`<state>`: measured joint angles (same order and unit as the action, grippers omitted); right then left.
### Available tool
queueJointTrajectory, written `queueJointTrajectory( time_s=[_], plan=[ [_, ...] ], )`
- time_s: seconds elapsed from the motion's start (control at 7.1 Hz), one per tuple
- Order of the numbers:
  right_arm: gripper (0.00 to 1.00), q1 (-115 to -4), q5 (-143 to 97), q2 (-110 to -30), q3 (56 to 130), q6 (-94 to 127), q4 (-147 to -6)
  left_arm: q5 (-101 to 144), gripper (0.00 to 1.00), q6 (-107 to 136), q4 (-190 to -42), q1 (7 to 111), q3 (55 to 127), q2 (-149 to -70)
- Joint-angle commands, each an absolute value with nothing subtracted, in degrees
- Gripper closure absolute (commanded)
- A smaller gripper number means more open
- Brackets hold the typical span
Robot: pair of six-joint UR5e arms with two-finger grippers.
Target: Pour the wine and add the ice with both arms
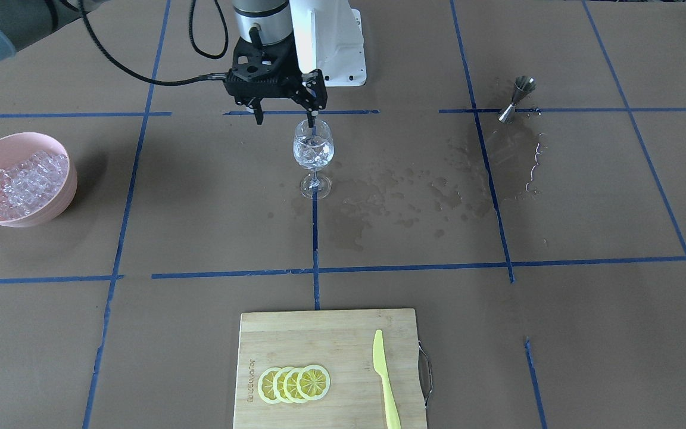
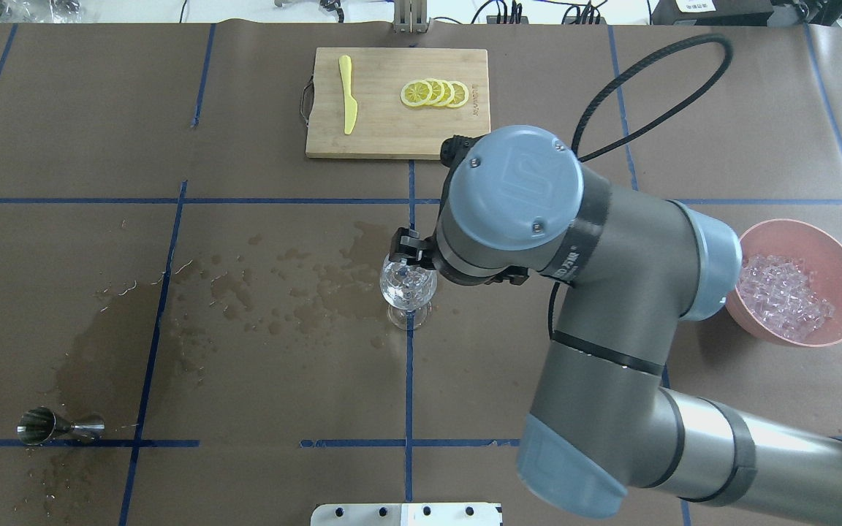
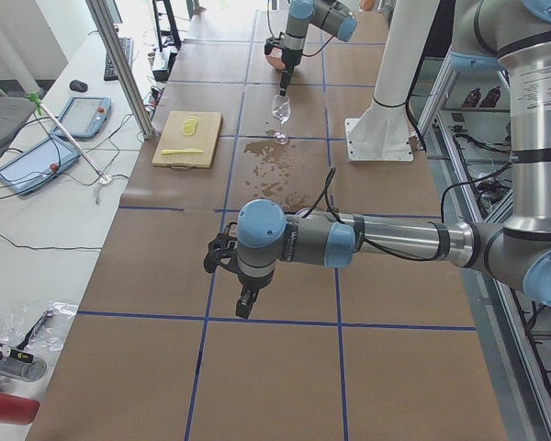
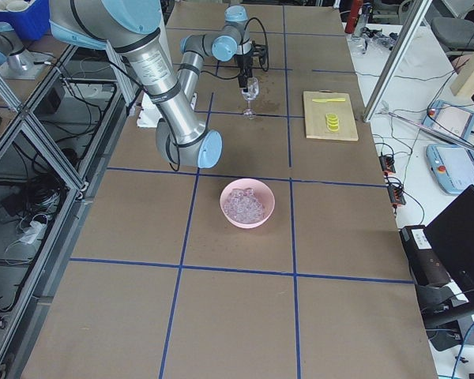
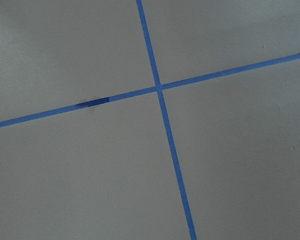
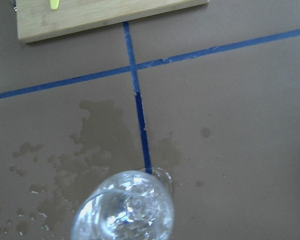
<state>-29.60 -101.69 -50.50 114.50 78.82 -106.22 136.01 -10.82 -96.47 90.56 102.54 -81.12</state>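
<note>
A clear wine glass stands upright at the table's middle, with ice glinting in its bowl. I cannot tell the wine from the cubes. My right gripper hangs open just above the glass, one fingertip at the rim and the other off to the side. The right wrist view looks straight down on the glass. My left gripper shows only in the exterior left view, high over bare paper far from the glass. It is open.
A pink bowl of ice cubes sits at the robot's right. A steel jigger lies on its side by dark wet stains. A cutting board holds lemon slices and a yellow knife.
</note>
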Motion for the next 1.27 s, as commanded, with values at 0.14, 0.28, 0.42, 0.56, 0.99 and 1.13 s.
queueJointTrajectory(
  time_s=[0.14,0.28,0.42,0.56,0.99,1.13],
  plan=[
    [0.00,-46.1,-113.8,-65.2,119.2,57.8,-106.0,135.9,0.00,-3.0,-107.3,86.9,98.9,-81.1],
    [0.00,-51.4,-115.1,-71.0,119.1,49.3,-105.9,135.8,0.00,-3.2,-107.3,86.9,98.9,-81.1],
    [0.00,-56.8,-115.8,-76.1,118.4,39.2,-105.9,135.7,0.00,-3.4,-108.3,86.9,98.9,-81.1],
    [0.00,-62.6,-118.5,-79.2,116.5,29.4,-105.9,135.7,0.00,-3.1,-109.0,86.9,98.9,-81.1],
    [0.00,-74.7,-128.3,-88.6,113.5,11.9,-105.9,136.2,0.00,-2.7,-108.2,86.6,98.9,-81.0],
    [0.00,-77.7,-129.9,-91.8,113.3,5.7,-105.9,136.8,0.00,-2.2,-107.9,86.1,99.1,-81.1]
  ],
)
